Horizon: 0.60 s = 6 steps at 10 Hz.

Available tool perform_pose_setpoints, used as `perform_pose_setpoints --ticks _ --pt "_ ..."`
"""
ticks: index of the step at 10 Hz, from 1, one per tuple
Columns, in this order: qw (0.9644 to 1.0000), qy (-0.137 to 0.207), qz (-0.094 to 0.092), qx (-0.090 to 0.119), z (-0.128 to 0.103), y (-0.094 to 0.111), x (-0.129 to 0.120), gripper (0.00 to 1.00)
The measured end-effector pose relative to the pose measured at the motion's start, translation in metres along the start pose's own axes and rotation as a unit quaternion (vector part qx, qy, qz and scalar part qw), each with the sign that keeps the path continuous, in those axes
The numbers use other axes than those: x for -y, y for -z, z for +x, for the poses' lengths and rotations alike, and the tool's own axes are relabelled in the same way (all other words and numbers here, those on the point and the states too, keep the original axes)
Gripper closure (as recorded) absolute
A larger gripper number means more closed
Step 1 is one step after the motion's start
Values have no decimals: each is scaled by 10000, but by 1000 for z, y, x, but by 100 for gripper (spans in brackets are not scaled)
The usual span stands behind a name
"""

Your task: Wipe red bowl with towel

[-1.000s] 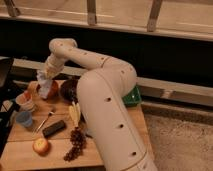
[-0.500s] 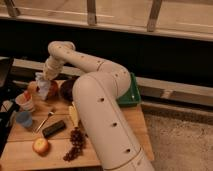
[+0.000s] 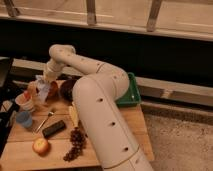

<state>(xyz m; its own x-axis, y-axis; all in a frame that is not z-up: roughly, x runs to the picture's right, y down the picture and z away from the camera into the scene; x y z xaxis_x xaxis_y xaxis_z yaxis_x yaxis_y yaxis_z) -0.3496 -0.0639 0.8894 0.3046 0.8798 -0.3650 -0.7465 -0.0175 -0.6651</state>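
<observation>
The red bowl (image 3: 51,91) sits at the far left of the wooden table (image 3: 117,125), only partly visible behind the towel. My gripper (image 3: 44,84) reaches down at the table's back left, right over the bowl's left side. It is shut on a pale white-blue towel (image 3: 42,90), which hangs bunched from the gripper and touches the bowl. My thick white arm (image 3: 100,115) sweeps up from the bottom of the view and hides the middle of the table.
A dark bowl (image 3: 67,90) stands just right of the red one. On the left are an orange-white cup (image 3: 25,102), a blue cup (image 3: 22,119), a spoon (image 3: 45,120), a black bar (image 3: 53,128), an apple (image 3: 40,146), grapes (image 3: 75,145) and a banana (image 3: 74,115). A green tray (image 3: 132,92) sits at the back right.
The arm's elbow has swung a little to the left and nearer. The gripper with the towel has stayed at the red bowl, shifting only slightly.
</observation>
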Motion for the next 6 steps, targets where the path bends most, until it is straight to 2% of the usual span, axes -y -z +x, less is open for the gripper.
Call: perform_pose_setpoints --ticks 3,6 --pt "9999 -40 -89 -78 -1 -14 1 100" --pt "9994 -96 -77 -323 10 -28 5 100"
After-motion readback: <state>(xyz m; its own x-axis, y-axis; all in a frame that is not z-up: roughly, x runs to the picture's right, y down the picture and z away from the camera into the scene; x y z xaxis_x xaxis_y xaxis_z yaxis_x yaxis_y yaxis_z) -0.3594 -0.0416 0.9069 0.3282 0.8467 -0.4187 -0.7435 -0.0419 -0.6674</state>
